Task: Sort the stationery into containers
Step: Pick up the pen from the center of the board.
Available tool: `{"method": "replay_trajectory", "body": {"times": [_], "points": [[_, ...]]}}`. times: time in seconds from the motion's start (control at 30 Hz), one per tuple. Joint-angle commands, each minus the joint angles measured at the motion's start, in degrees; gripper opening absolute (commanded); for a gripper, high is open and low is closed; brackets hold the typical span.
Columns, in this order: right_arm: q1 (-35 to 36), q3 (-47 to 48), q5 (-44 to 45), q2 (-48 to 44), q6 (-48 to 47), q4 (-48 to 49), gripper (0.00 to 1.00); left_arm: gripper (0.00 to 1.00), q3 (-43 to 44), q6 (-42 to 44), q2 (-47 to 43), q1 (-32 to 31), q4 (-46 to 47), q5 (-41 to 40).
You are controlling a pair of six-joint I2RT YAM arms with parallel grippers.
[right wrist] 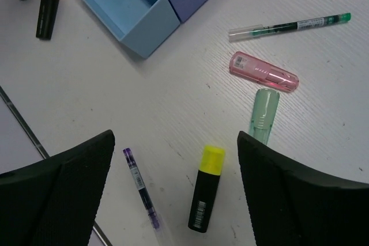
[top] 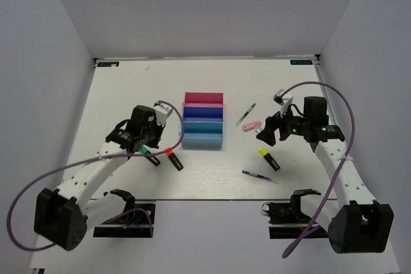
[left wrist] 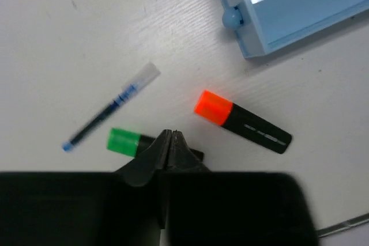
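Three joined trays stand mid-table: pink (top: 203, 99), dark blue (top: 203, 113), light blue (top: 203, 134). My left gripper (left wrist: 171, 136) is shut and holds nothing. It hangs just over the black body of a green-capped highlighter (left wrist: 124, 141). An orange-capped highlighter (left wrist: 242, 121) and a slim blue pen (left wrist: 109, 108) lie beside it. My right gripper (right wrist: 176, 136) is wide open above the table. A yellow-capped highlighter (right wrist: 206, 191) and a slim purple pen (right wrist: 140, 185) lie between its fingers. A mint marker (right wrist: 264, 113), a pink marker (right wrist: 264, 71) and a slim green pen (right wrist: 288, 26) lie beyond.
The light blue tray (left wrist: 300, 4) is close to the left gripper's upper right. White walls enclose the table on three sides. A purple cable loops from each arm. The table's front edge (top: 212, 198) lies just in front of the purple pen (top: 259, 176).
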Motion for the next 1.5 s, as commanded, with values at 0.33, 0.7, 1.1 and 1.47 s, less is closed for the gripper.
{"method": "replay_trajectory", "body": {"times": [0.33, 0.7, 1.1, 1.47], "points": [[0.27, 2.18, -3.58, -2.78, -3.39, -3.93, 0.9, 0.54, 10.95, 12.71, 19.52, 5.72, -2.04, 2.33], [0.28, 2.8, -3.05, -2.87, -2.59, -4.2, 0.9, 0.54, 14.21, 20.55, 31.72, 13.63, -5.29, 12.46], [0.28, 3.24, -3.4, -2.78, -2.86, -5.08, 0.9, 0.53, 11.48, 22.49, 35.16, 14.17, 2.26, 8.43], [0.27, 3.59, -3.49, -2.78, -2.86, -5.34, 0.9, 0.21, 6.64, 23.72, 36.65, 12.23, 6.76, 3.41]]}}
